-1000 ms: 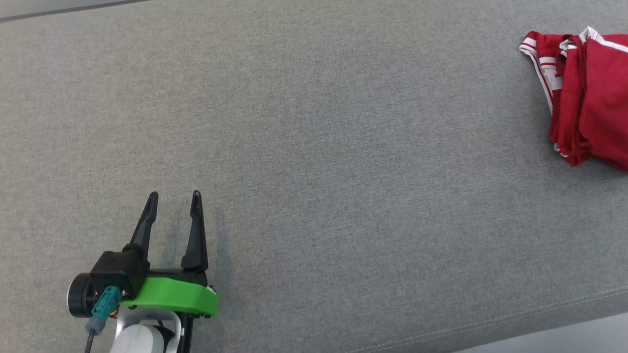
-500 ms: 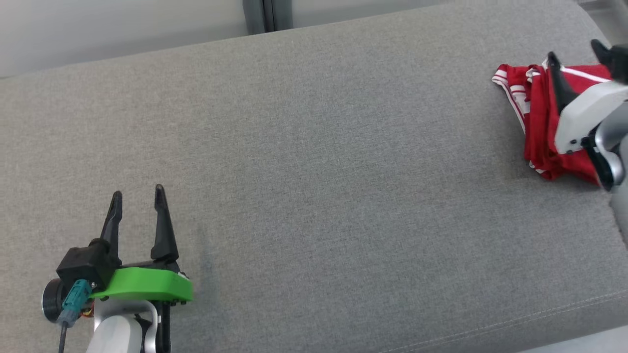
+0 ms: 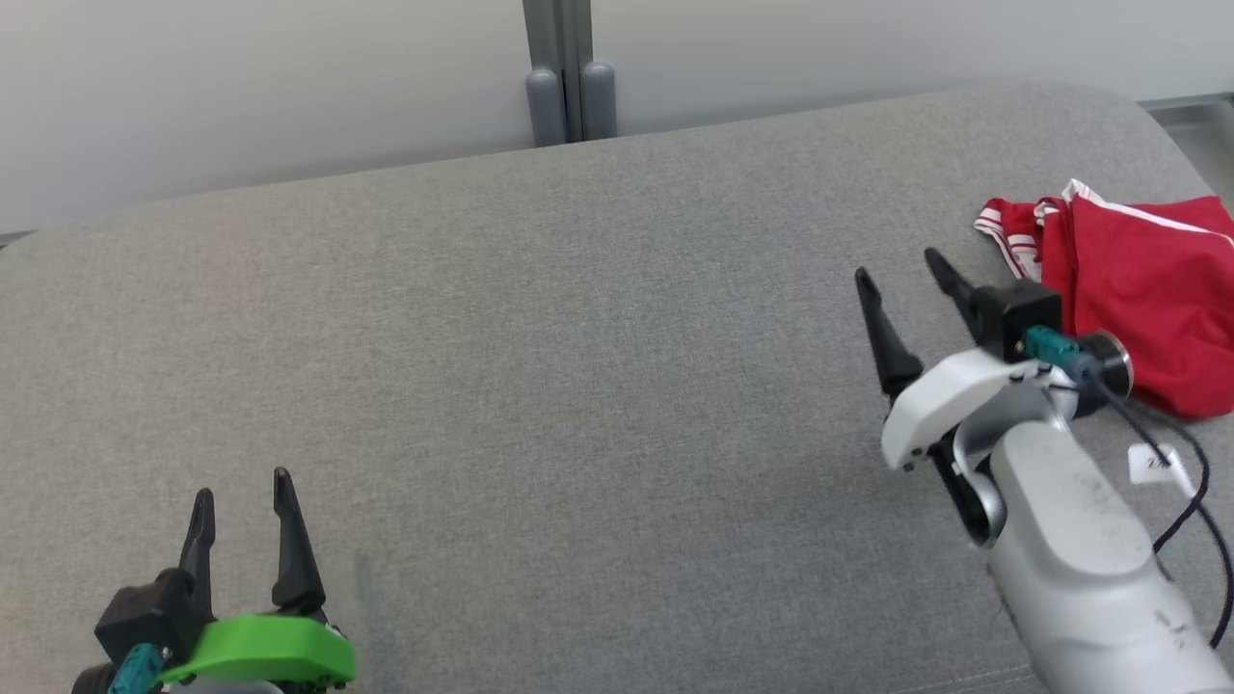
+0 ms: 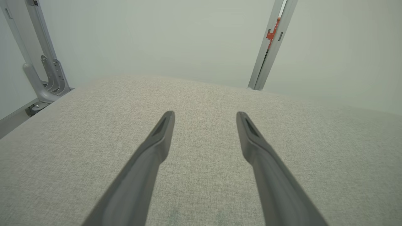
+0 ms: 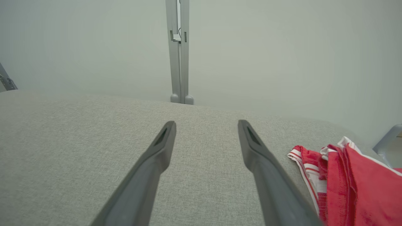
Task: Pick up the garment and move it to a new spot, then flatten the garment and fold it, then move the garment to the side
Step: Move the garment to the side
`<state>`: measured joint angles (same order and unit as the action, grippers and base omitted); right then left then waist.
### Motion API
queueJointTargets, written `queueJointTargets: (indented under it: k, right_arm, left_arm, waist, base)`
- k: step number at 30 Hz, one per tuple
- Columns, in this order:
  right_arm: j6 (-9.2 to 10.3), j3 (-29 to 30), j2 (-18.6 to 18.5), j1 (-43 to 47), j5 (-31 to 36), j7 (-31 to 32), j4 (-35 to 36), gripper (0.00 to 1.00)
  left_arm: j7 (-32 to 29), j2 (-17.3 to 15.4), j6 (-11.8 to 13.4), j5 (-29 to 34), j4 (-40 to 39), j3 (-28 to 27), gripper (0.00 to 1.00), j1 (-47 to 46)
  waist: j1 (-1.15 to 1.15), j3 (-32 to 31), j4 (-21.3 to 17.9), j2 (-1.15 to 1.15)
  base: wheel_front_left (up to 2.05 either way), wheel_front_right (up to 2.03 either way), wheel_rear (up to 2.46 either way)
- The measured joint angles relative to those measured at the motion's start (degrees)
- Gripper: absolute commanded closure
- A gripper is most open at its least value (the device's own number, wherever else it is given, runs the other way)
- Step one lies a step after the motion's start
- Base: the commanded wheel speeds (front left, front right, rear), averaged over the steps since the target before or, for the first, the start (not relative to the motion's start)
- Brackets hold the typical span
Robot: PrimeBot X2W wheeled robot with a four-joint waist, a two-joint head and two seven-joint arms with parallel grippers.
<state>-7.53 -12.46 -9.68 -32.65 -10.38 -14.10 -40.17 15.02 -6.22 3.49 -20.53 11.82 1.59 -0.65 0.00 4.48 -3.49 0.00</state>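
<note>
The garment (image 3: pixel 1142 289) is red with white striped trim and lies bunched at the far right of the grey cushioned surface (image 3: pixel 578 366). In the right wrist view the garment (image 5: pixel 351 185) sits to the right of the fingers. My right gripper (image 3: pixel 901 270) hovers just left of the garment, open, with nothing between its fingers (image 5: pixel 157 157). My left gripper (image 3: pixel 241 496) stands open at the lower left, far from the garment, and the left wrist view has bare cushion between its fingers (image 4: pixel 154 150).
A pale wall runs behind the cushion, with a grey post (image 3: pixel 569 72) at its back edge. Metal frame legs (image 4: pixel 47 78) stand off the cushion's left end. A black cable (image 3: pixel 1176 463) hangs from my right wrist.
The head camera has tilted up, bringing the wall and the cushion's back edge into view. My right arm has come in from the right and now hangs left of the garment.
</note>
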Motion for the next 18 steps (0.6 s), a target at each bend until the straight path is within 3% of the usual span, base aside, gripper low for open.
queueJointTargets:
  k: [7,18]
  right_arm:
    - [0.00,6.81,5.63,11.98,2.44,-0.71,6.84,0.00]
    - [0.00,6.92,6.84,20.88,1.86,-0.89,15.70,0.00]
  left_arm:
    - [0.00,1.86,-0.73,0.20,-0.11,-1.15,0.00,3.97]
    - [0.00,2.64,-1.70,1.02,1.68,-0.45,0.00,5.66]
  waist:
    - [0.00,-2.75,1.96,0.00]
    - [0.00,-5.18,3.28,0.00]
  base:
    - [0.00,0.00,0.00]
    - [0.00,0.00,0.00]
